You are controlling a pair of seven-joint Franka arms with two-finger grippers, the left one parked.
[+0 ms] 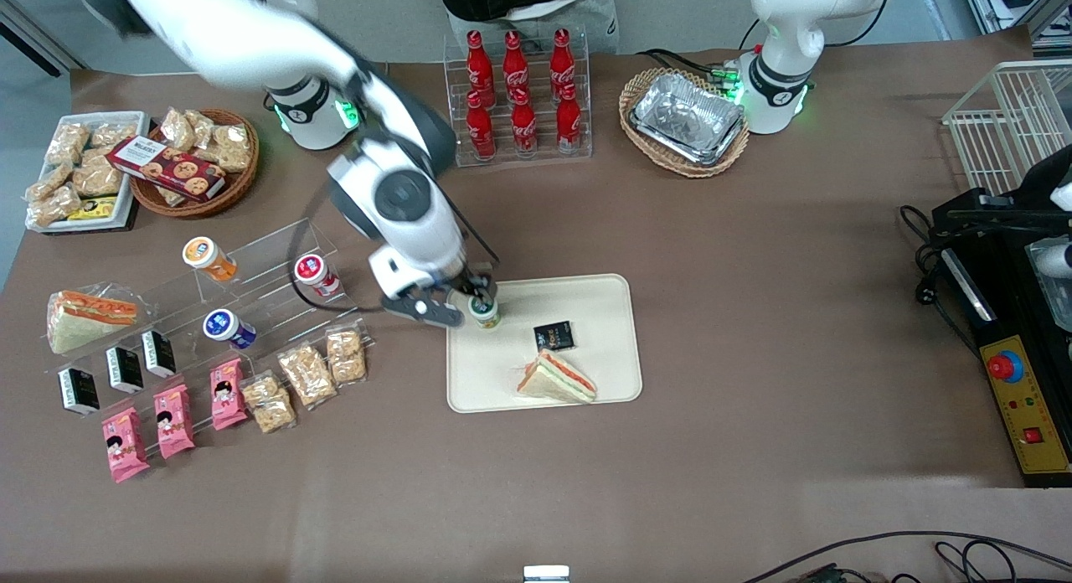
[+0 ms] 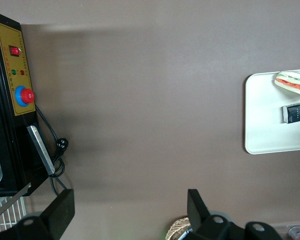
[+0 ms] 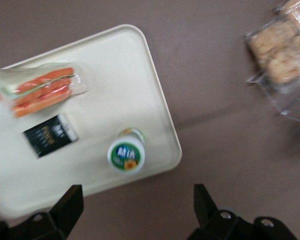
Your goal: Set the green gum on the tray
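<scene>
Standing upright on the tray [image 3: 155, 127], the green gum [image 3: 126, 155] was released; your gripper [image 3: 135, 212] hung above it, fingers spread. Placement looked complete; you needed only retract clear.
</scene>
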